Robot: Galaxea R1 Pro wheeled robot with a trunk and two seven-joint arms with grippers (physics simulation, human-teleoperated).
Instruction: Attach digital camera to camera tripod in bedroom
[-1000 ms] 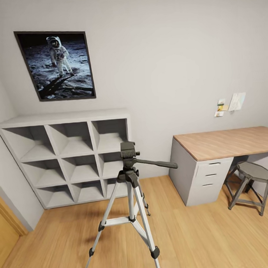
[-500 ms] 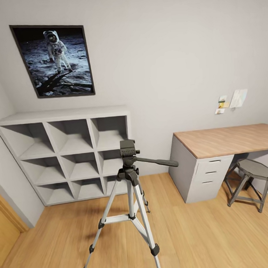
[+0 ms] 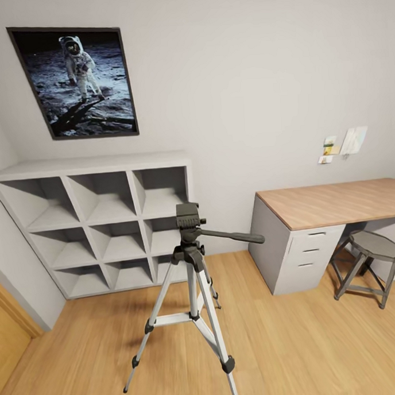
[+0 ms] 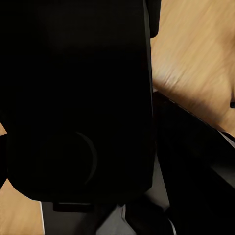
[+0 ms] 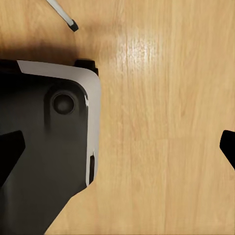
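The camera tripod (image 3: 192, 266) stands on the bedroom's light wood floor in the middle of the head view, silver legs spread. Its black head (image 3: 187, 216) is bare on top, and the long pan handle (image 3: 234, 237) points right. In the left wrist view the black boxy digital camera (image 4: 78, 98) sits right against the lens with a round disc on its face. It seems held in my left gripper, whose fingers are hidden. My right gripper (image 5: 122, 152) hangs open over the floor, one dark fingertip (image 5: 10, 152) at each side. One tripod foot (image 5: 64, 15) shows there.
A white cube shelf (image 3: 101, 224) stands against the wall behind the tripod, under an astronaut poster (image 3: 77, 82). A wood-topped white desk (image 3: 335, 203) and a grey stool (image 3: 369, 253) are at the right. My black-and-white base (image 5: 54, 147) shows below the right gripper.
The whole head view has shifted: poster and shelf sit higher and wider in the picture, so the camera has moved. The tripod and furniture have not moved.
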